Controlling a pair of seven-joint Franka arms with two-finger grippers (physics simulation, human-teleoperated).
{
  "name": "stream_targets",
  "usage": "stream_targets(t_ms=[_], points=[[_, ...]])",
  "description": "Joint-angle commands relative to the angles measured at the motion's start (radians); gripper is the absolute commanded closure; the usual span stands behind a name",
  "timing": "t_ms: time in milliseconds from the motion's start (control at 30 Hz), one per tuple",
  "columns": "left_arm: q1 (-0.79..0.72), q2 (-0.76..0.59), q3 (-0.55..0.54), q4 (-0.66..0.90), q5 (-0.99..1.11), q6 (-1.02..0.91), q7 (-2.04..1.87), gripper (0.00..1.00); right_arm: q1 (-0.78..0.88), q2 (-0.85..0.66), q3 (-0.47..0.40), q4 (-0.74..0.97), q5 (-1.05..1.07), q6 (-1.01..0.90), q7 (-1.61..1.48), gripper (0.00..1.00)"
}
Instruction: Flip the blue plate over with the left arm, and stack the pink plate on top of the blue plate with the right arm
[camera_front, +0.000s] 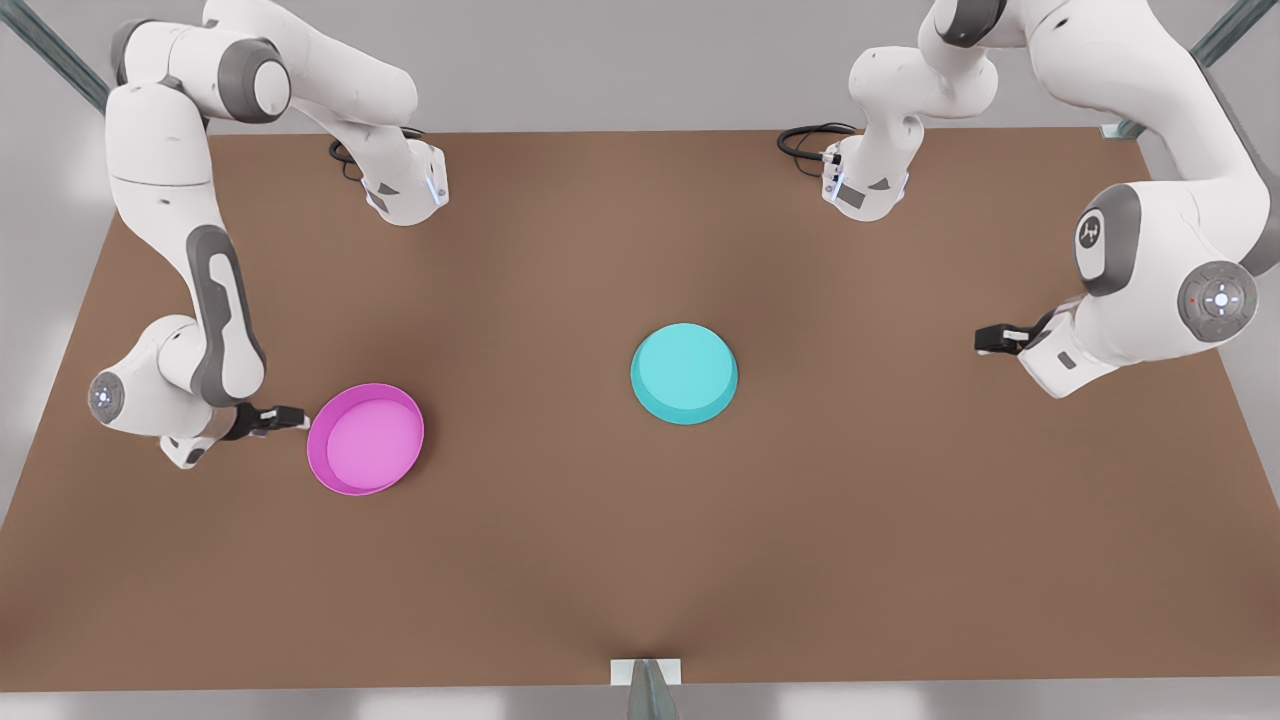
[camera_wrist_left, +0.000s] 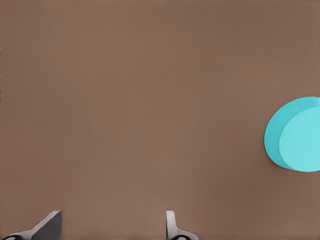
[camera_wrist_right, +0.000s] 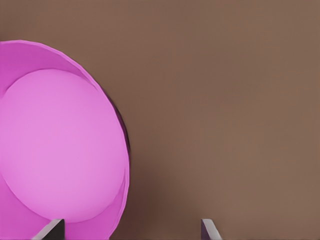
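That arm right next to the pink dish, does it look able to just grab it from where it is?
Probably yes. The right gripper sits open at the pink plate's rim, with only bare table between them. The blue plate lies well apart.

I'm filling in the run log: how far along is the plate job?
Done: the blue plate already lies base-up at mid-table. In hand: the right claw, open, sits beside the pink plate, which rests rim-up and ungrasped. The left claw waits open, apart from the blue plate. Left: grasp the pink plate and stack it on the blue one.
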Motion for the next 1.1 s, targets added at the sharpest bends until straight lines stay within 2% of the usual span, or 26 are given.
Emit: stream_targets(t_ms=[0, 533, 567, 600, 633, 667, 700, 733, 767, 900, 933, 967, 1067], points=[[0.0, 0.0, 0.0, 0.001, 0.0, 0.0, 0.0, 0.0, 0.002, 0.0, 0.0, 0.001, 0.001, -0.001, -0.004, 0.0], [0.0, 0.001, 0.0, 0.0, 0.0, -0.003, 0.002, 0.0, 0.019, 0.091, 0.015, 0.005, 0.023, 0.016, -0.006, 0.0], [0.0, 0.001, 0.0, 0.0, 0.0, -0.003, 0.002, 0.0, 0.02, 0.091, 0.015, 0.005, 0.024, 0.016, -0.006, 0.02], [0.0, 0.001, 0.0, 0.0, 0.0, -0.003, 0.002, 0.0, 0.02, 0.091, 0.015, 0.005, 0.024, 0.016, -0.003, 0.13], [0.0, 0.001, 0.0, 0.0, 0.0, -0.003, 0.002, 0.0, 0.026, 0.091, 0.015, 0.006, 0.024, 0.011, 0.003, 0.34], [0.0, 0.001, 0.0, 0.0, 0.0, -0.003, 0.002, 0.0, 0.028, 0.091, 0.015, 0.005, 0.024, 0.007, 0.003, 0.46], [0.0, 0.001, 0.0, 0.0, 0.0, -0.003, 0.002, 0.0, 0.028, 0.091, 0.015, 0.005, 0.024, 0.007, 0.003, 0.58], [0.0, 0.001, 0.0, 0.0, 0.0, -0.003, 0.002, 0.0, 0.028, 0.091, 0.015, 0.006, 0.024, 0.007, 0.002, 0.64], [0.0, 0.001, 0.0, 0.0, 0.0, -0.003, 0.002, 0.0, 0.028, 0.091, 0.015, 0.006, 0.024, 0.007, -0.001, 0.67], [0.0, 0.0, 0.002, 0.0, 0.0, -0.005, 0.002, 0.0, 0.028, 0.105, 0.015, 0.006, 0.024, 0.007, -0.006, 0.7], [0.0, 0.0, 0.002, 0.0, 0.0, -0.006, 0.002, 0.0, 0.028, 0.105, 0.015, 0.006, 0.024, 0.007, -0.006, 0.77], [0.0, 0.001, 0.0, 0.0, 0.0, -0.006, 0.002, 0.0, 0.028, 0.105, 0.015, 0.009, 0.023, 0.003, -0.011, 0.79], [0.0, 0.0, 0.0, 0.0, 0.0, -0.006, 0.002, 0.0, 0.04, 0.103, 0.015, 0.026, 0.023, -0.023, -0.009, 0.79]])
